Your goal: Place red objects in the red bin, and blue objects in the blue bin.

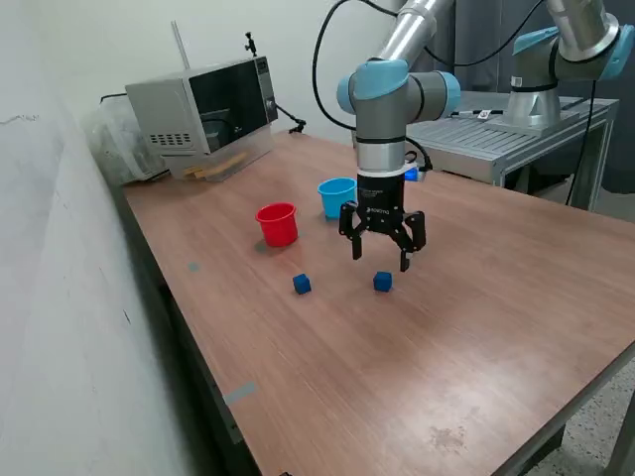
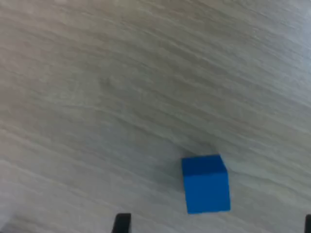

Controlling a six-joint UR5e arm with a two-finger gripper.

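Two small dark blue cubes lie on the wooden table: one [image 1: 302,285] toward the exterior view's left, the other [image 1: 383,282] just below my gripper [image 1: 381,260]. My gripper hangs open above the table, a little behind that second cube, with nothing between its fingers. In the wrist view the same blue cube [image 2: 205,184] sits on the wood, and only the fingertips [image 2: 121,223] show at the picture's edge. The red bin [image 1: 278,224] and the light blue bin [image 1: 337,197] stand upright side by side behind the cubes. No red objects show in either view.
A microwave [image 1: 203,111] stands at the table's far corner on the exterior view's left. A second arm's base [image 1: 541,89] sits on a metal bench behind. The table's edge [image 1: 189,347] runs along the exterior view's left, beside a wall.
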